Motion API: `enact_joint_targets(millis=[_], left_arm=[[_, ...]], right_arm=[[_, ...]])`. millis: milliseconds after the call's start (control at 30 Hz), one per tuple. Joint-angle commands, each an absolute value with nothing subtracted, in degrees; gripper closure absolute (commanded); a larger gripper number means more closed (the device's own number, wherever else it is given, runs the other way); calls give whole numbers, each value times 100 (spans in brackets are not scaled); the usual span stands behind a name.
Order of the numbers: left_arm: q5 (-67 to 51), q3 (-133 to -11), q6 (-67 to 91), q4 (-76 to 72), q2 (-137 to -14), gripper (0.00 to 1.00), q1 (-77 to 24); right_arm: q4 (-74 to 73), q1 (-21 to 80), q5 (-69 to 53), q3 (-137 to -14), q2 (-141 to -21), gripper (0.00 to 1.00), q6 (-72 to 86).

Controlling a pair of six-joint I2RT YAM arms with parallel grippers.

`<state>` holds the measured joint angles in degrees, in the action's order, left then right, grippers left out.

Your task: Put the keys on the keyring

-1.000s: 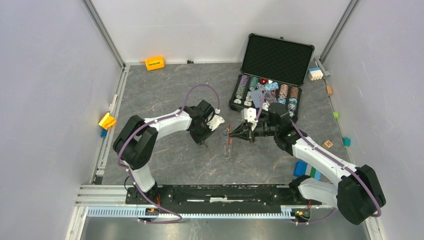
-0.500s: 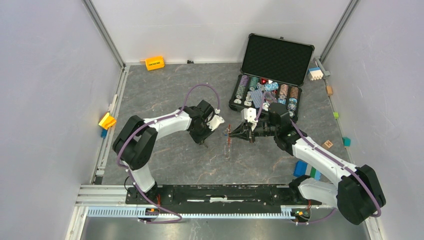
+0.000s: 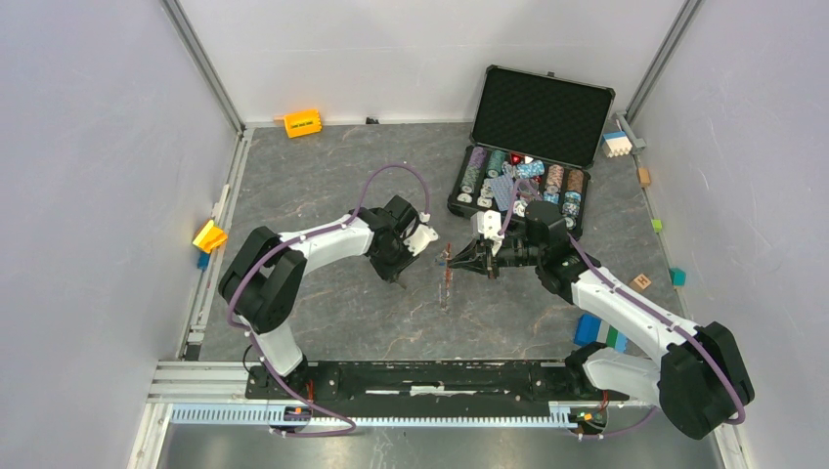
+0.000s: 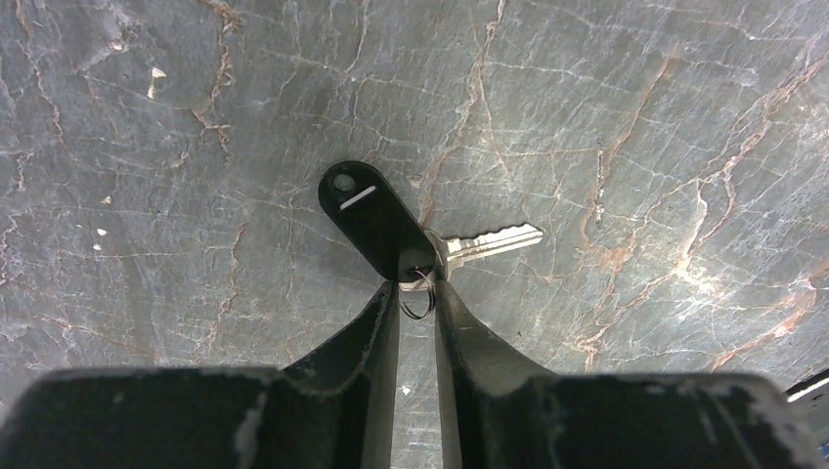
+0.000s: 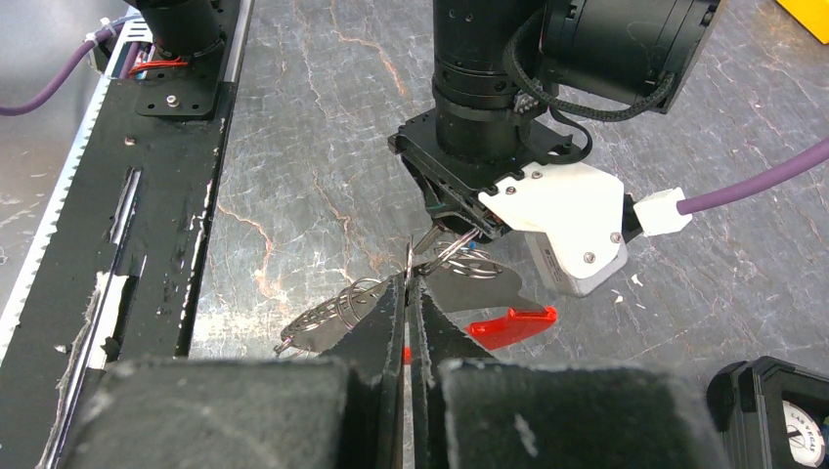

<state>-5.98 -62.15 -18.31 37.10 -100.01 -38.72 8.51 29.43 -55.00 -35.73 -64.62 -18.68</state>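
Observation:
In the left wrist view my left gripper [image 4: 417, 291] is part open at a silver key [image 4: 486, 241]. Its fingertips stand either side of a small split ring, by the key's head and the end of a dark tag [image 4: 364, 217] with a white mark. My right gripper [image 5: 406, 283] is shut on the thin wire of the keyring [image 5: 337, 307], whose red fob [image 5: 510, 325] hangs just beyond the fingers. From above, the left gripper [image 3: 400, 276] and right gripper [image 3: 453, 261] stand close together at mid table, with the keyring [image 3: 447, 284] dangling between them.
An open black case [image 3: 540, 117] of poker chips stands behind the right arm. An orange block [image 3: 302, 123] lies at the back wall and a yellow one [image 3: 209, 235] at the left edge. Small coloured blocks [image 3: 598, 332] lie along the right side.

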Motion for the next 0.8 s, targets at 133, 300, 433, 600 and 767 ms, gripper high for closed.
enact_joint_targets(millis=[133,300,433,600,767], left_arm=[[-433,-6181,-2035,3551,-9806,75,-3885],[-408,-6187,-2056,3529,-9822,79,-3885],[-413,-6188,-2071,3507,-9817,80,-3885],[-413,-6170,-2081,3494,-9824,81,-3885],[-337,-6152,-2108,3456,-9774,75,-3884]], right_arm=[[1018,2900,-5537,-3612,-6434,100,-1811],[1020,2895,-5545,-3612,-6446,100,-1802],[1020,2891,-5537,-3612,-6443,100,-1802],[1019,2891,-5546,-3612,-6473,100,-1793],[1020,2887,-5546,-3612,-6469,100,-1793]])
